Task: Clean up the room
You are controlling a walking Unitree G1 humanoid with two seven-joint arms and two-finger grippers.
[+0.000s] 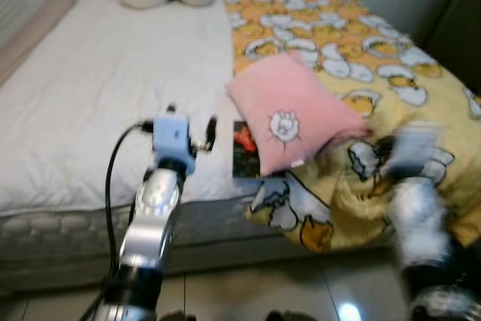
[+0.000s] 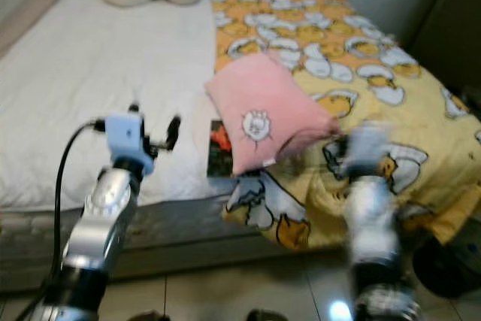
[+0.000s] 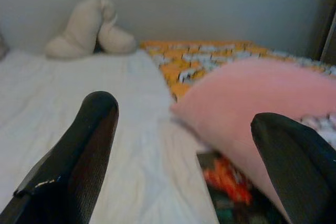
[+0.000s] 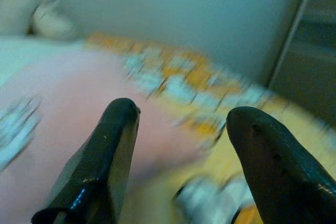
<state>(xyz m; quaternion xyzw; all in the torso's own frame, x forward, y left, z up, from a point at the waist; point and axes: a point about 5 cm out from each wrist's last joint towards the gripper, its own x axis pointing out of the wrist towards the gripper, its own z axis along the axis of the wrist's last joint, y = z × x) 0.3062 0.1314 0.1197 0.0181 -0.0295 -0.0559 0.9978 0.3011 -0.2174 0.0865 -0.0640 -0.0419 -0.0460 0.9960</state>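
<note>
Left eye view: pink pillow [image 1: 293, 114] lies near the bed's front edge, straddling white sheet [image 1: 98, 88] and duck quilt [image 1: 391, 73]. Right gripper [image 4: 181, 166], spread wide and empty, is nearer; left gripper [image 3: 184, 171], likewise spread and empty, hangs beside it.

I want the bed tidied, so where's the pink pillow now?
The pink pillow lies mid-bed in the head views, on the edge of the yellow duck blanket, partly covering a book on the white sheet.
</note>
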